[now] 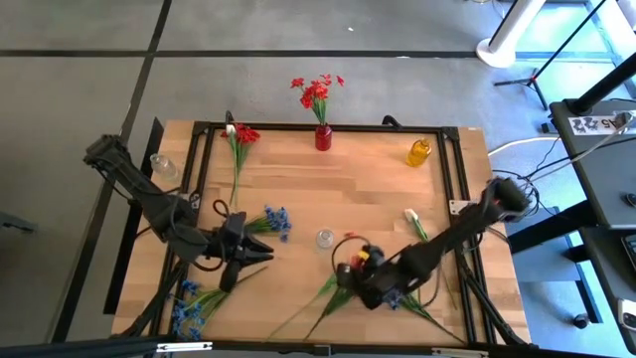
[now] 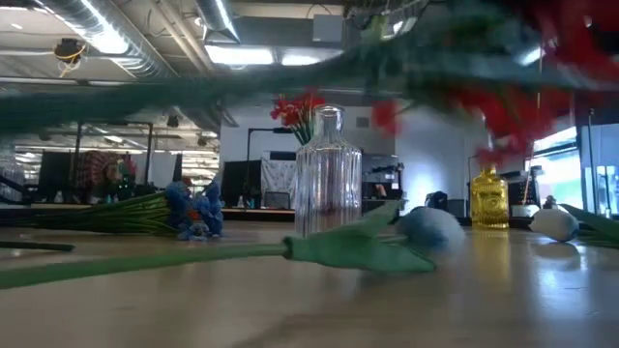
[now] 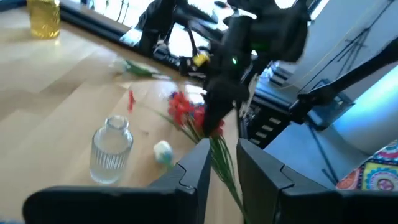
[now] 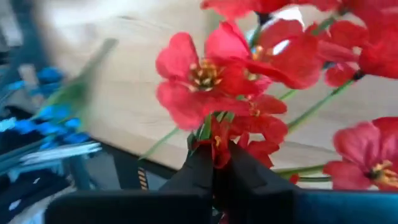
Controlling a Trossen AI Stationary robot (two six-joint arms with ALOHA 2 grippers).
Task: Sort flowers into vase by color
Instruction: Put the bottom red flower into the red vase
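My right gripper (image 1: 350,270) is near the table's near edge, shut on a red flower (image 1: 360,261) whose blooms fill the right wrist view (image 4: 249,68). My left gripper (image 1: 266,251) is nearly shut at left centre, pointing toward it; the held flower's green stem (image 3: 219,155) shows through the gap between its fingers. A clear ribbed vase (image 1: 325,239) stands between the grippers. On the far side, a red vase (image 1: 323,136) holds red flowers and a yellow vase (image 1: 419,151) stands. Another red flower (image 1: 238,134), blue clusters (image 1: 276,221), (image 1: 189,308) and a white bud (image 1: 412,221) lie flat on the wood. My right gripper pinches the red flower's stem just under the blooms (image 4: 214,138) between its two fingers, coming down at a slant from the table's right. The flower is lifted off the table (image 2: 522,106), and its green stem trails away from the fingers toward the near-left.
A second clear vase (image 1: 162,167) stands at the table's left edge. Loose green stems (image 1: 318,308) lie near the near edge under the right arm. A white bud with a leaf (image 2: 430,227) lies before the clear vase (image 2: 329,174). Black frame rails (image 1: 452,179) border the table.
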